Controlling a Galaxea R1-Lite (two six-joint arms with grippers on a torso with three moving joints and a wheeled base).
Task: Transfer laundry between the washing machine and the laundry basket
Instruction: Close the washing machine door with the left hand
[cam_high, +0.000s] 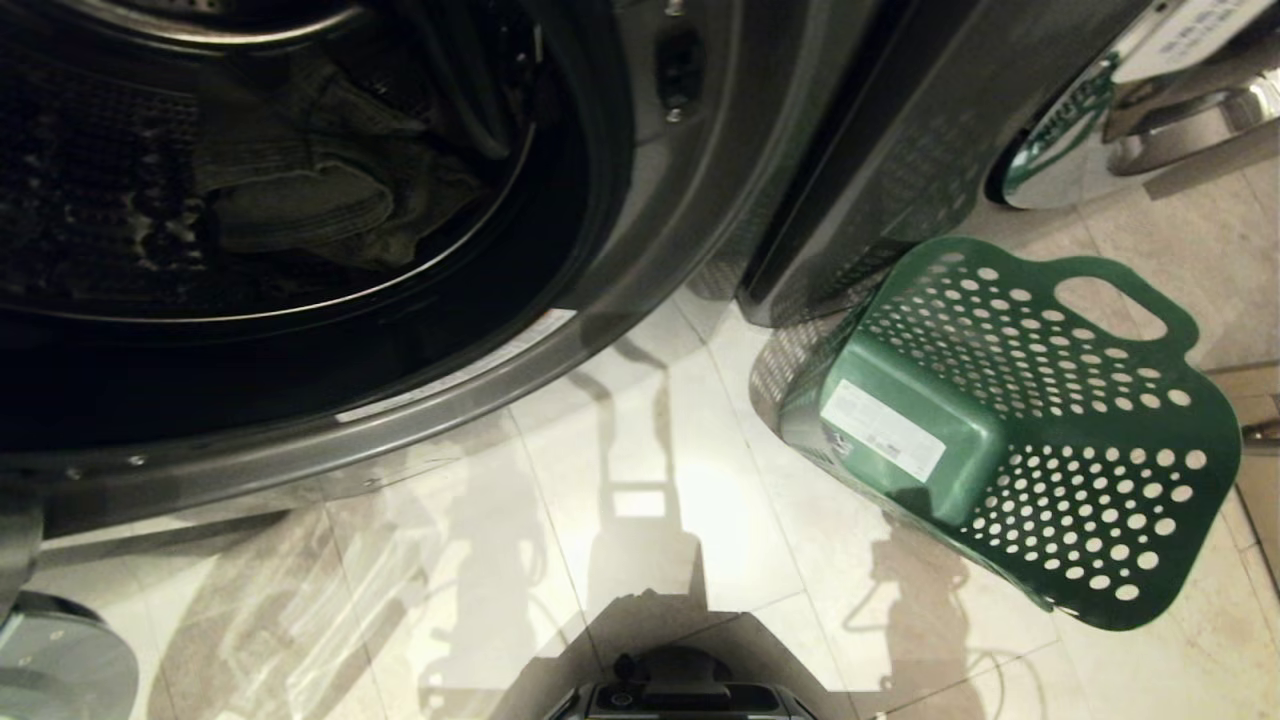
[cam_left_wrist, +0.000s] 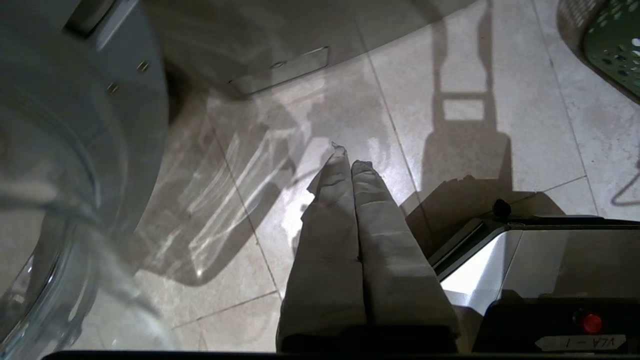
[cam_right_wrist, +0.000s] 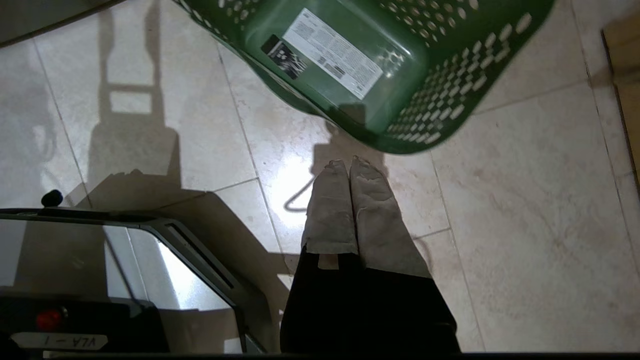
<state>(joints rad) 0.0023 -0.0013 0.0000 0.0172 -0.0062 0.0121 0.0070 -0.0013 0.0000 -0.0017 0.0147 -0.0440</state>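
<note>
Your laundry (cam_high: 300, 190) lies bunched in the drum of the washer (cam_high: 640, 230), whose door stands open. The basket (cam_high: 1010, 430) sits on the floor tiles (cam_high: 640, 440) just right of the washer — upright, with its sticker (cam_high: 882, 430) showing. Both grippers hang over bare floor, left (cam_left_wrist: 351, 156) and right (cam_right_wrist: 346, 161), each with fingers pressed together, holding nothing.

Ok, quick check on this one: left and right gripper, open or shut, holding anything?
Left gripper: shut, empty, pointing down over bare floor tile.
Right gripper: shut, empty, above the floor just short of the laundry basket.
</note>
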